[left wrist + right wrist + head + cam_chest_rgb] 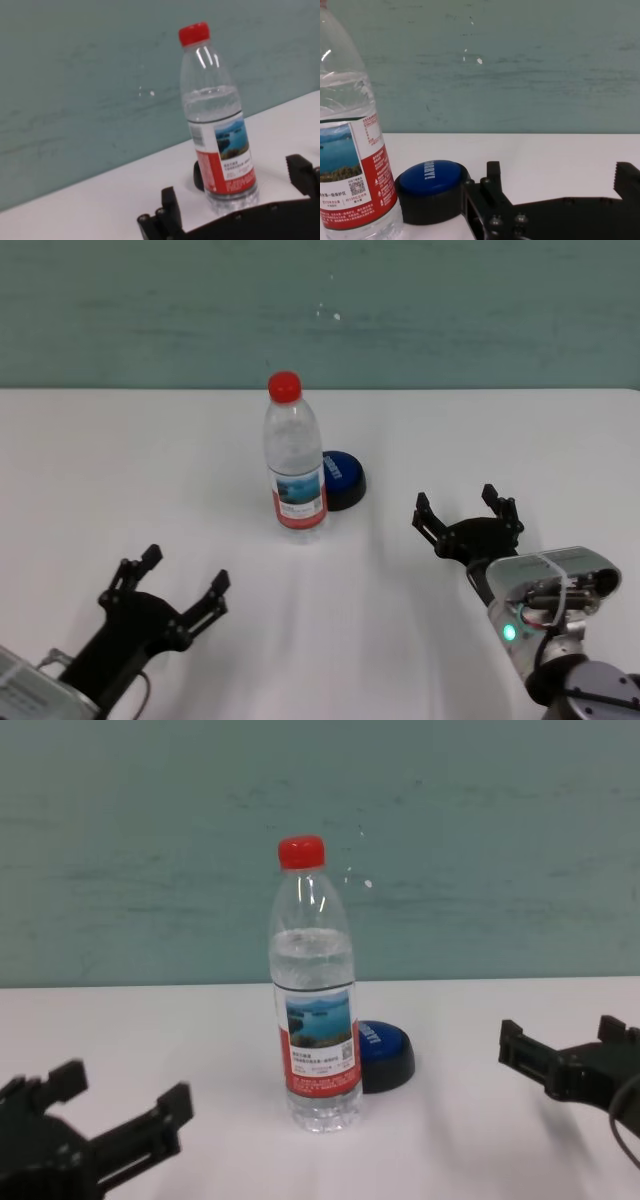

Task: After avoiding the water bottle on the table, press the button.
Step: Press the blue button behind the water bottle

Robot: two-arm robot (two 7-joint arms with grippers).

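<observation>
Nothing's really done yet as far as I can tell. The water bottle (295, 455) stands upright mid-table (120, 470), with the button (343, 478) just behind it to the right, unpressed. The right gripper (467, 512) sits near and right of both, fingers spread apart, touching nothing. The left gripper (170, 590) hangs near-left, also spread apart. Skirting the bottle and pressing are both left.

Looks like robot test lab, not home or shop. Plain white table (120, 460) fills view, backed by bare teal painted wall (320, 310) with scuffs and small white chips. Staged props only: one water bottle (294, 453), one blue button (342, 478). Two black robot grippers, left (170, 598) and right (466, 517), over tabletop.
</observation>
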